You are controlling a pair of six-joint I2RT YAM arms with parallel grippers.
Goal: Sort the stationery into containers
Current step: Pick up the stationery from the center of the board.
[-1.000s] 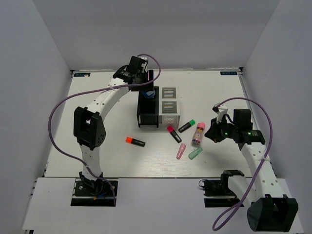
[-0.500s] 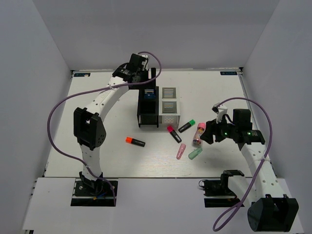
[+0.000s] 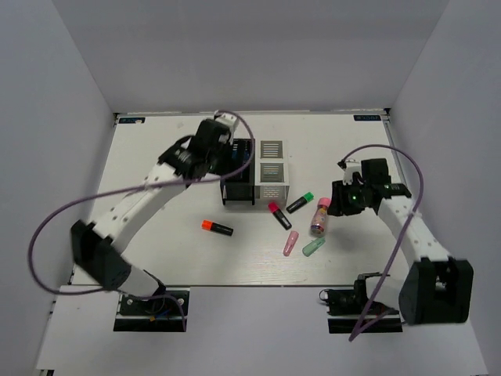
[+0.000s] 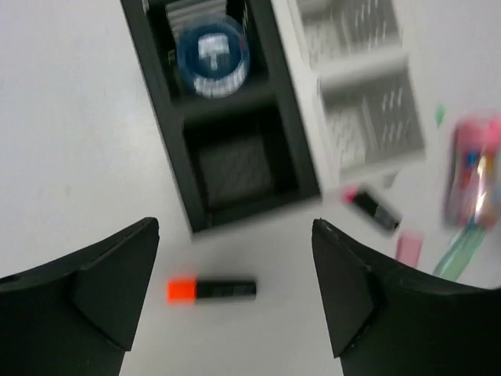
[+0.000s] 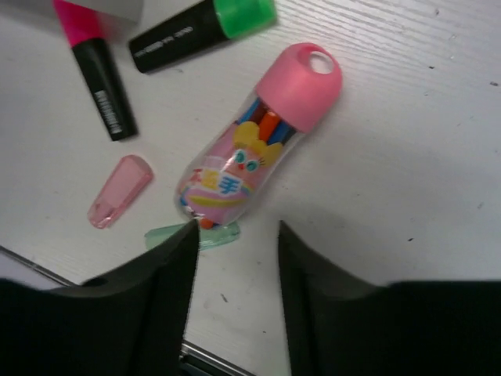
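Observation:
The blue round pot (image 4: 212, 53) sits in the far cell of the black container (image 4: 235, 149); its near cell is empty. My left gripper (image 4: 235, 235) hangs open above the black container (image 3: 239, 188), with the orange-capped marker (image 4: 211, 290) on the table below. My right gripper (image 5: 236, 235) is open and empty just short of the pink tube (image 5: 250, 157), which lies flat with its end over the mint capsule (image 5: 200, 233). Nearby lie the pink capsule (image 5: 119, 190), the green-capped marker (image 5: 203, 27) and the red-capped marker (image 5: 98, 55). The white container (image 3: 272, 182) holds nothing I can see.
White walls close off the table at the back and both sides. My right gripper (image 3: 338, 200) is low over the table to the right of the pink tube (image 3: 319, 217). The orange-capped marker (image 3: 217, 228) lies apart, left of the other pieces.
The left gripper opened wider and drew back from the black container's far cell, leaving the blue pot inside. The right gripper went from shut to open and shifted down beside the pink tube.

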